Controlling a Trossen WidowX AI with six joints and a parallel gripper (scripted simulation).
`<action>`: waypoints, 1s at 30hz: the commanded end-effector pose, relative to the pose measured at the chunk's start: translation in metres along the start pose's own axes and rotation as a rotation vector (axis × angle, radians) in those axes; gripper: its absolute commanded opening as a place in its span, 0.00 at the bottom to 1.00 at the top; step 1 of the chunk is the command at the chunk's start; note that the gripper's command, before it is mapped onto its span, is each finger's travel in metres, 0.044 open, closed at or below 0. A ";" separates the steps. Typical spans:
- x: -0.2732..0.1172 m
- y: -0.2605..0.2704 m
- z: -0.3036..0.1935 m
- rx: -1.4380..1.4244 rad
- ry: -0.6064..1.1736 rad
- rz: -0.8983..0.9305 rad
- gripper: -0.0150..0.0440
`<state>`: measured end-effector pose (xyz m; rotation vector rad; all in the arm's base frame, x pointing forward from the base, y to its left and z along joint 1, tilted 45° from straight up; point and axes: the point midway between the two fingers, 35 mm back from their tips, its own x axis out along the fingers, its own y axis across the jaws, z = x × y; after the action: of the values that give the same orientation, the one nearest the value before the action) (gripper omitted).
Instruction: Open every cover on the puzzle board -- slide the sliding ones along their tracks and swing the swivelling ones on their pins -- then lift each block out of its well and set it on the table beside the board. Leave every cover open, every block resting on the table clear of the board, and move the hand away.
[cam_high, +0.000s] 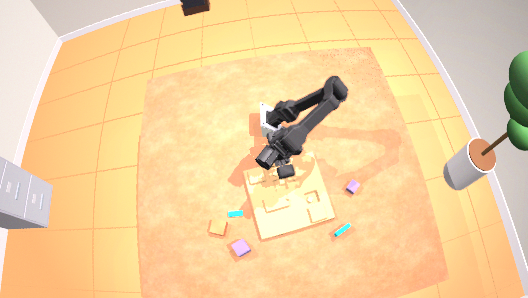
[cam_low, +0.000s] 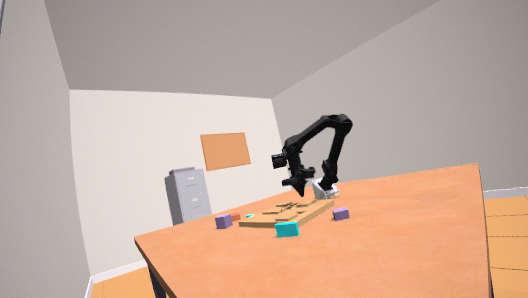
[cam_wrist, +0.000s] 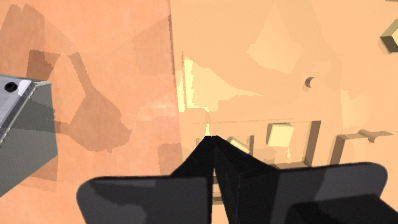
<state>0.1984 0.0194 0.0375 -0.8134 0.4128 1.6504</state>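
The pale puzzle board (cam_high: 267, 229) (cam_low: 257, 219) (cam_wrist: 290, 25) lies on the table with raised covers on it; which covers are open is hard to tell. My gripper (cam_low: 301, 194) (cam_wrist: 211, 142) is shut and empty, above the board's edge nearest the arm base. Around the board, clear of it, lie a purple block (cam_high: 352, 187) (cam_low: 341, 214), a cyan block (cam_high: 342, 230) (cam_low: 287, 229), a second cyan block (cam_high: 235, 213) (cam_low: 250, 216), an orange block (cam_high: 218, 227) (cam_low: 235, 217) and a second purple block (cam_high: 241, 247) (cam_low: 223, 221). The arm hides part of the board in the top view.
The white arm base (cam_high: 265, 120) (cam_low: 320, 191) (cam_wrist: 30, 125) stands just behind the board. The table (cam_high: 190, 150) (cam_low: 375, 250) extends around the board. A filing cabinet (cam_high: 25, 197) (cam_low: 189, 195) and a potted plant (cam_high: 522, 95) stand off the table.
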 end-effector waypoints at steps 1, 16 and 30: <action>-0.007 -0.002 -0.001 -0.010 0.009 0.000 0.25; -0.019 -0.002 -0.001 0.065 0.000 0.000 0.25; -0.033 -0.053 -0.038 1.416 0.003 -0.006 0.25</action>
<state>0.2334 -0.0064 0.0467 -0.1747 1.0244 1.2816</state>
